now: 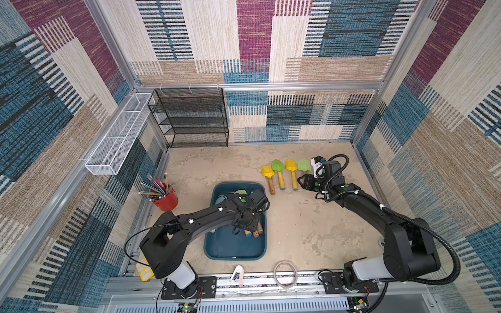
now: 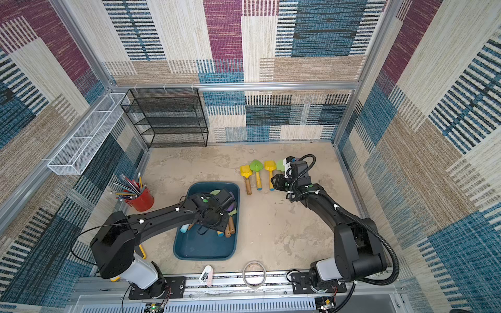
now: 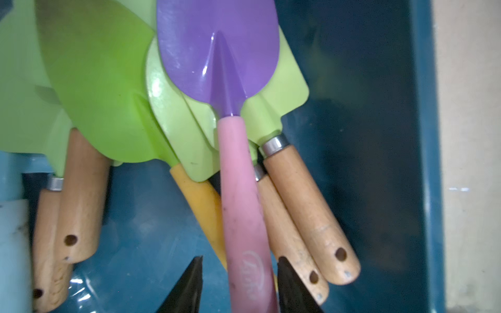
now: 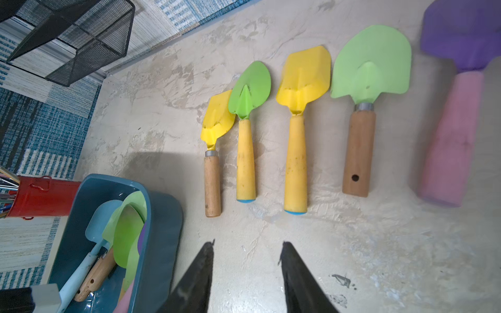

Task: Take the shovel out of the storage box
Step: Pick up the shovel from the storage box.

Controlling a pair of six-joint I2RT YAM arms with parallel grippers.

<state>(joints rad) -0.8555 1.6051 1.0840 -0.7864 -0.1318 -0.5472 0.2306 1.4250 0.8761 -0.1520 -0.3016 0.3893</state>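
The left end effector [image 3: 240, 258] reaches down into the shallow, glossy dark teal plastic storage box [image 1: 234, 249], which sits on the mottled beige counter [image 1: 298, 230] a little left of centre. Its black fingers [image 3: 189, 284] stand partly open astride the handle end of the purple-bladed shovel with a pink handle [image 3: 235, 173]. One finger is close against the handle and the other leaves a clear gap, so no firm grip shows. That shovel lies topmost in the pile, across pale green blades [image 3: 173, 122] and wooden handles [image 3: 306, 206], toward the box's right wall. Its long axis runs along the box's length, with the blade pointing at the back wall and the handle toward the robot's base.

Further right, the right end effector [image 4: 248, 242] hovers over the counter with its fingers moderately spread, bare counter between them, gripping nothing. It sits just by the handle ends of a row of five small shovels [image 1: 294, 178] lying side by side, blades toward the back wall.
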